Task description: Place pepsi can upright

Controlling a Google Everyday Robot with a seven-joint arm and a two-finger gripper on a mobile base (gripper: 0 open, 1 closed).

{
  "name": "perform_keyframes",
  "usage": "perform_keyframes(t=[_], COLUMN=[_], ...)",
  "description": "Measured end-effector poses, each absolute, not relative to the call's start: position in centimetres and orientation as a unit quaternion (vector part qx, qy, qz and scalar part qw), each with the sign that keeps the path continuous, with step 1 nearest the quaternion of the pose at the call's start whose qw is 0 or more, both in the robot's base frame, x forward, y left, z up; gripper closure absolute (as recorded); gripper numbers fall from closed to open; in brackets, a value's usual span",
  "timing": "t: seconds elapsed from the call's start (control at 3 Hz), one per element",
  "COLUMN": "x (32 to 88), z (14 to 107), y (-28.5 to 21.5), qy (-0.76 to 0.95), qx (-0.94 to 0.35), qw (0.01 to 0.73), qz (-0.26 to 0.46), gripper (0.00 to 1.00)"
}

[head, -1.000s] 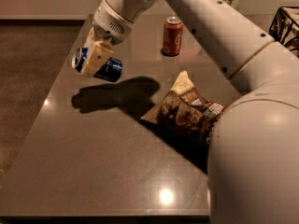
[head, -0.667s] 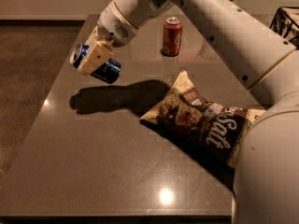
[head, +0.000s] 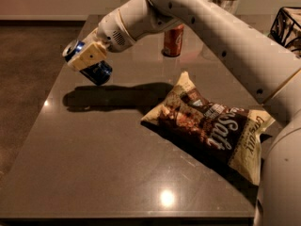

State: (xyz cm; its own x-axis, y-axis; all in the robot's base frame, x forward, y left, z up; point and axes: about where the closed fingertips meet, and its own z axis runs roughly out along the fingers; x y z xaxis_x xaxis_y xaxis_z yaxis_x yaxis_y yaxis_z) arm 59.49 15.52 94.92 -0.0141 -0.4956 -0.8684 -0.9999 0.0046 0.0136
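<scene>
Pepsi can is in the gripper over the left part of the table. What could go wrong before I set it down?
1. The gripper holds the pepsi can tilted and clear of the table. Released like this, it would likely land on its side and roll, and the table's left edge is close.
2. The arm reaches across right by the red-orange can and above the chip bag. A wide reorienting swing could knock that can over.

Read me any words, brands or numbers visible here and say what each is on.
"Salt": large white letters on the chip bag; its smaller print is too blurred.
Red-orange soda can: label unreadable.
Pepsi can, gripped tilted in the hand above the table: no lettering legible.
</scene>
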Motion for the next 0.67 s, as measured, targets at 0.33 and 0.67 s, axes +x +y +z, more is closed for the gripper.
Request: perform_keyframes(t=[0.33,0.67], x=[60.4,61.5], z=[94.6,93.7], y=[15.9,15.6], qy=[0.617,0.622], qx=[-0.585,-0.565], qw=[0.365,0.378], qz=[0.380,0.389], gripper=[1.00,1.00])
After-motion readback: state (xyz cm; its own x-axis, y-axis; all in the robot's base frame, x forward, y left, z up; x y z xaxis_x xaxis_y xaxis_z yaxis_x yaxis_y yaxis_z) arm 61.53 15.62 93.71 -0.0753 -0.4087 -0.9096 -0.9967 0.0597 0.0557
